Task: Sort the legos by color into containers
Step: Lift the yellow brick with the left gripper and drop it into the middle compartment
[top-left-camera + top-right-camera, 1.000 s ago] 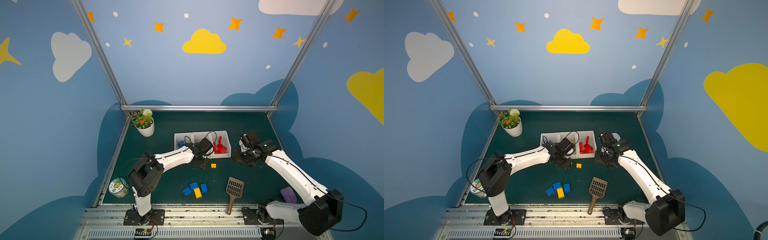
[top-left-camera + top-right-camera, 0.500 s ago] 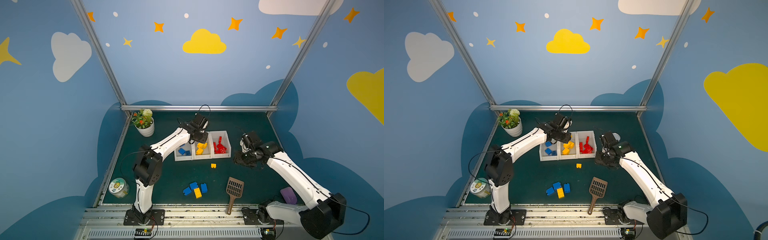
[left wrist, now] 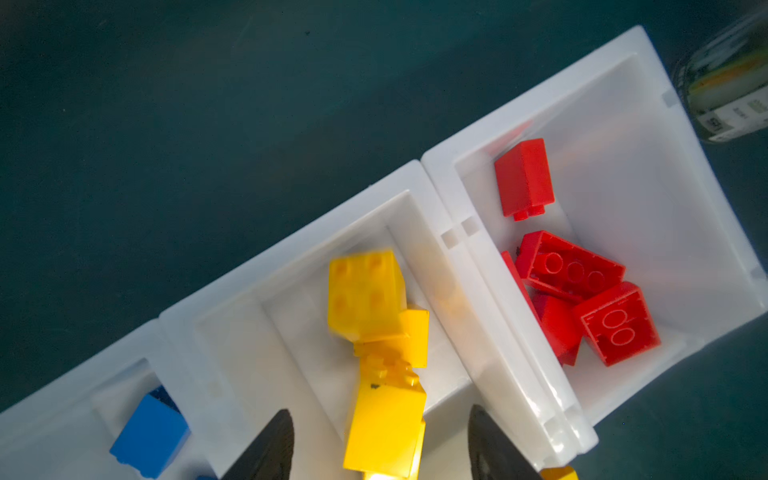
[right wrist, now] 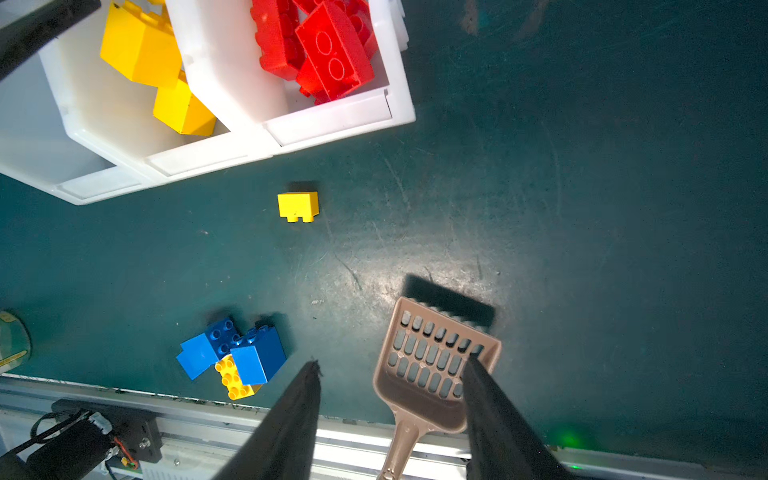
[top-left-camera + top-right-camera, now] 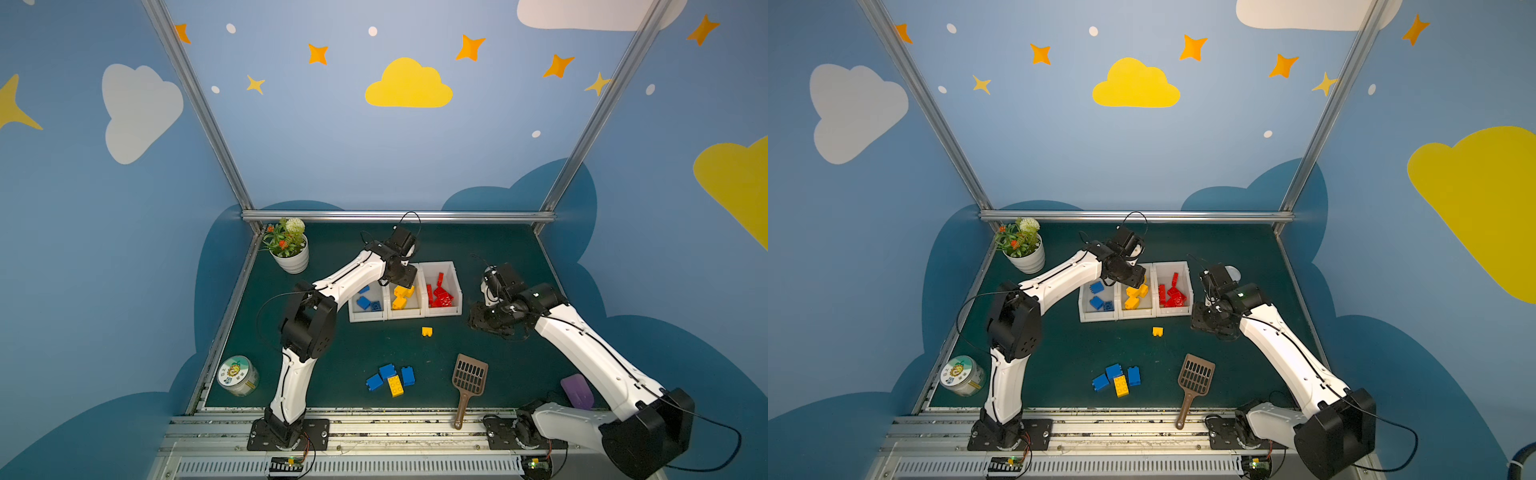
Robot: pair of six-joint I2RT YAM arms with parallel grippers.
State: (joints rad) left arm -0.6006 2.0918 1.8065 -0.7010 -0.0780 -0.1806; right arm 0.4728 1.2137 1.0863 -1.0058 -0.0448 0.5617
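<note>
The left claw hung with jaws apart over the middle bin, a blurred yellow lego inside it, while the right claw, likewise apart and empty, hovered at 4 o'clock from it above the surface.

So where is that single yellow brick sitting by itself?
In a top view, the yellow brick lies mid-table on the mat, just in front of the white bins.
</note>
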